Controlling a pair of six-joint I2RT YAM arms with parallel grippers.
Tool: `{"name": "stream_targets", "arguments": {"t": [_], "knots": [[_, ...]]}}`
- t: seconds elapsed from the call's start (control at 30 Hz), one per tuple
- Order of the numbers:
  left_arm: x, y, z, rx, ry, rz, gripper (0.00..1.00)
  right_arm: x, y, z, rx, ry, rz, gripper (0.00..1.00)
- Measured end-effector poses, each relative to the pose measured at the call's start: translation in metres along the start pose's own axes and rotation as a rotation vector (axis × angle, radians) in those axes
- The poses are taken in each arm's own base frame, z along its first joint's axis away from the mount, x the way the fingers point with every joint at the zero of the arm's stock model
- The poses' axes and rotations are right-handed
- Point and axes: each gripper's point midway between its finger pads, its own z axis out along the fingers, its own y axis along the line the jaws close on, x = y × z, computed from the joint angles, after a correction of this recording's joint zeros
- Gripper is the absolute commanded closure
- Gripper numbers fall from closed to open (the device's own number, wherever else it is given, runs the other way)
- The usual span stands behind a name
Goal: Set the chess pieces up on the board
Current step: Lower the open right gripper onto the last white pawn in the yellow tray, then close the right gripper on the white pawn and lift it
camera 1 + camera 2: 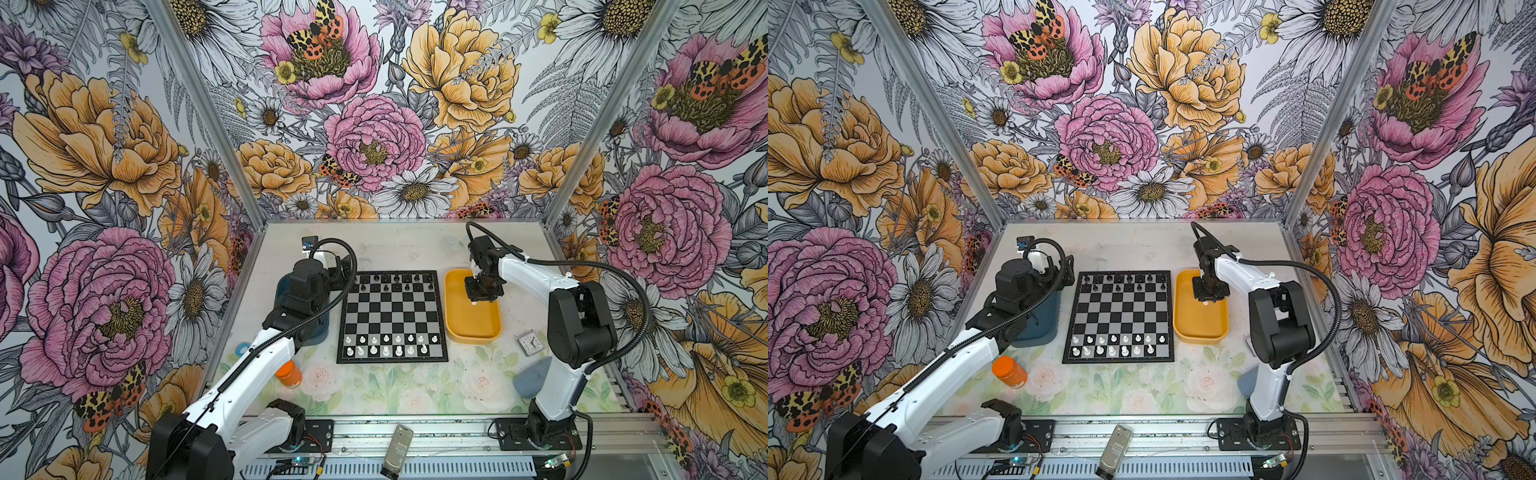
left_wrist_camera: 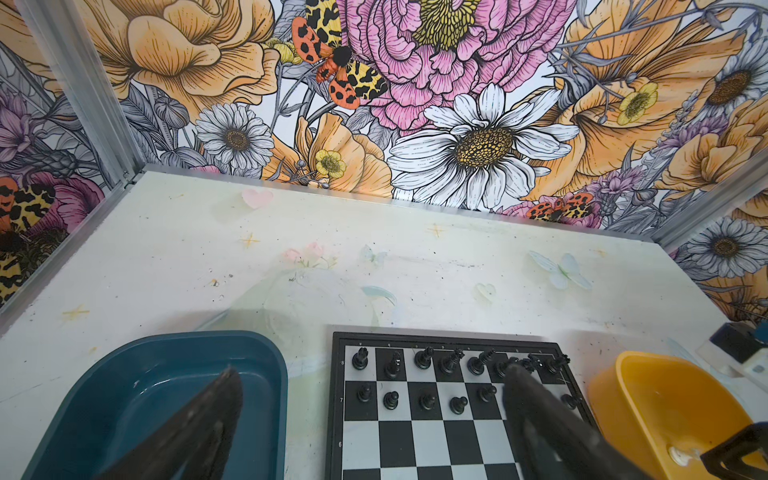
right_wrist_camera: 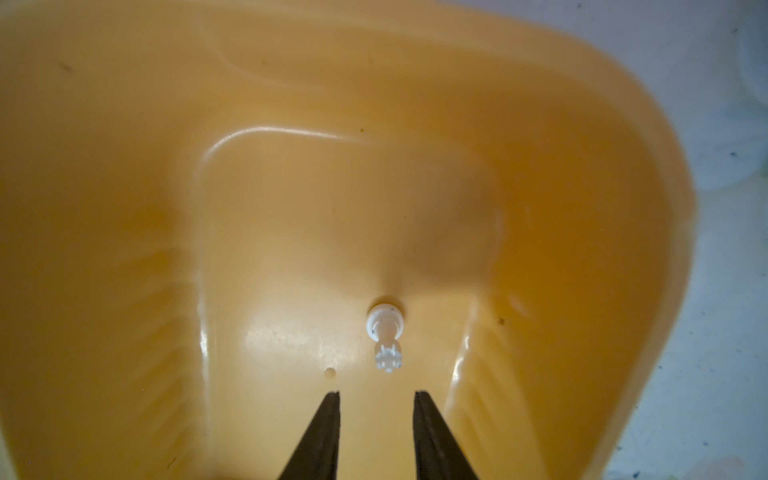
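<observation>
White right arm [image 1: 536,274] bent, end effector [image 3: 376,399] over yellow tray [image 1: 473,332]

Left arm [image 1: 249,365] and right arm [image 1: 536,274]: white link shells, black joint housings. Black corrugated conduit [image 1: 645,309] loops along each. Black screwed base plates [image 1: 505,432], lower frame.

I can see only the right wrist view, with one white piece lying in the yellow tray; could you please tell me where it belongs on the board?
Observer: On the board, the near right corner square looks bare in both top views; white pieces seem to fill the rest of the two near rows.
Operator: Thank you; is the other arm in the way there?
Observer: No, the left hand hangs open near the board's far left corner, by the blue tray.
Operator: And where is the other colour?
Observer: The black pieces stand only in the two far rows.
</observation>
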Motion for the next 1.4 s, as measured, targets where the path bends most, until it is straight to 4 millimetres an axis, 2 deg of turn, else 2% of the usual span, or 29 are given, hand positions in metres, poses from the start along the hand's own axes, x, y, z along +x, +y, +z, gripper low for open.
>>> {"name": "stream_targets", "arguments": {"t": [0.2,0.67,1.03,1.4], "knots": [[0.0,0.0,0.0,0.001,0.0,0.0,0.02,0.002,-0.003,0.009,0.006,0.026,0.006,0.71],[0.0,0.0,0.0,0.001,0.0,0.0,0.02,-0.002,-0.006,0.011,0.002,0.015,0.019,0.72],[0.0,0.0,0.0,0.001,0.0,0.0,0.02,0.001,-0.004,0.019,-0.006,0.039,0.02,0.79],[0.0,0.0,0.0,0.001,0.0,0.0,0.02,-0.004,-0.005,0.018,-0.011,0.031,0.024,0.79]]}}
